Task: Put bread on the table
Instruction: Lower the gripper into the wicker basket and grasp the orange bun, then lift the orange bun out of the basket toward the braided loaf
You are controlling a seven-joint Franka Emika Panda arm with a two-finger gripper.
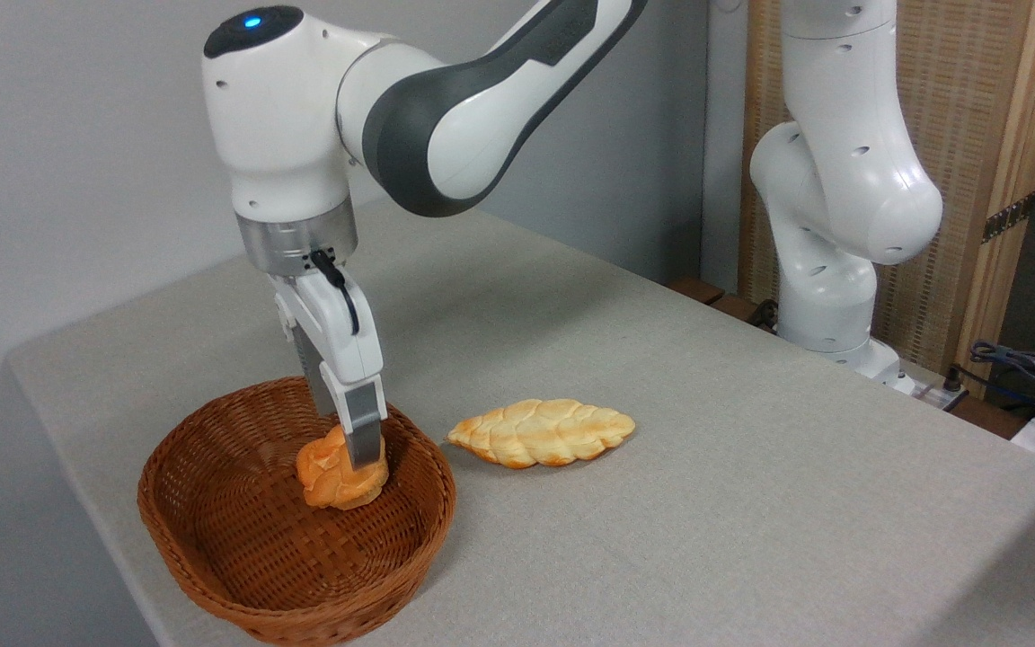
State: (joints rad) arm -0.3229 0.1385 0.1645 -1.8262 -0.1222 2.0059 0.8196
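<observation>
Nearest the camera, the wicker basket (212, 575) holds the bread (335, 476), which sits inside it toward the right wall, resting on the basket floor. The hand (358, 454) reaches down into the basket, its fingers open around the roll's sides (only the near finger shows clearly). By my reading the grasp, the lift and the carry out to the tabletop (751, 503) are left. The roll is roundish, with barely any long axis. Farther right, a braided loaf (542, 432) lies on the tabletop, lengthwise left to right.
</observation>
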